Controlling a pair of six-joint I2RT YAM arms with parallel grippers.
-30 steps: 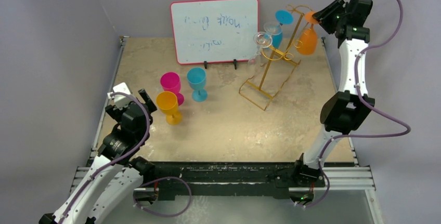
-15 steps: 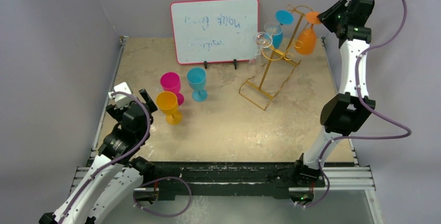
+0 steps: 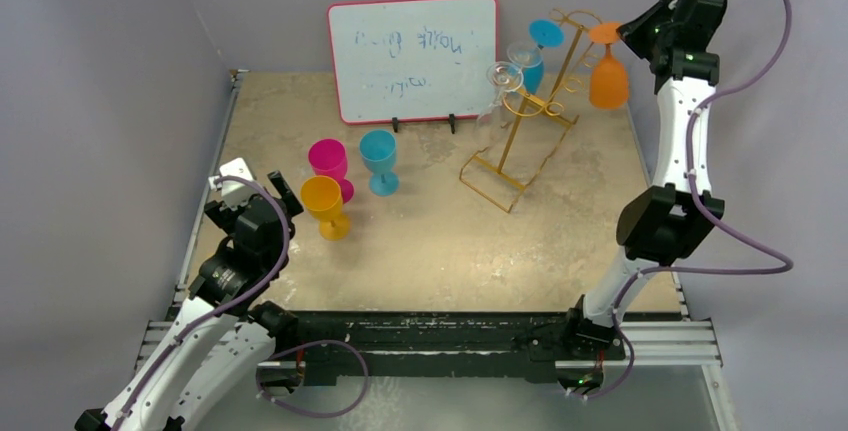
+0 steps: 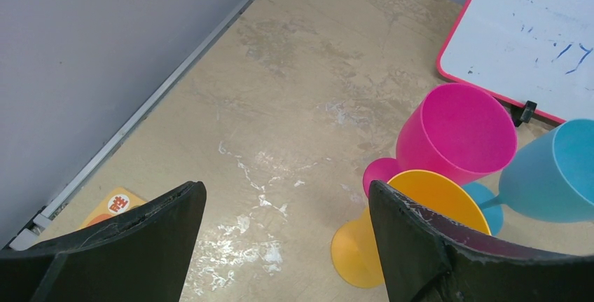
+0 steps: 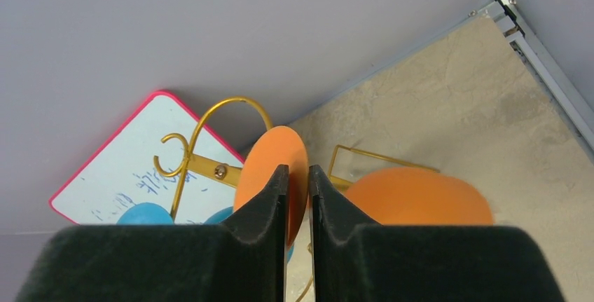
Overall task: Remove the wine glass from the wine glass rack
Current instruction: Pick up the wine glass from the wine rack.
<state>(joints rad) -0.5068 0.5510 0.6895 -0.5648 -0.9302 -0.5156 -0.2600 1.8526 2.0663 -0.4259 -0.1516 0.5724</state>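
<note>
While right claw (image 5: 298, 176) pinches its foot edge-on, orange wine glass (image 3: 608, 81) hangs bowl-down just right of wine glass rack (image 3: 513, 141); left claw (image 4: 285, 190) gapes wide, empty.

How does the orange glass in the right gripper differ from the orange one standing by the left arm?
The held orange glass hangs upside down, its foot pinched by the right gripper; the other orange glass stands upright, untouched. The held one is deeper orange, the other yellower. Both are stemmed goblets.
</note>
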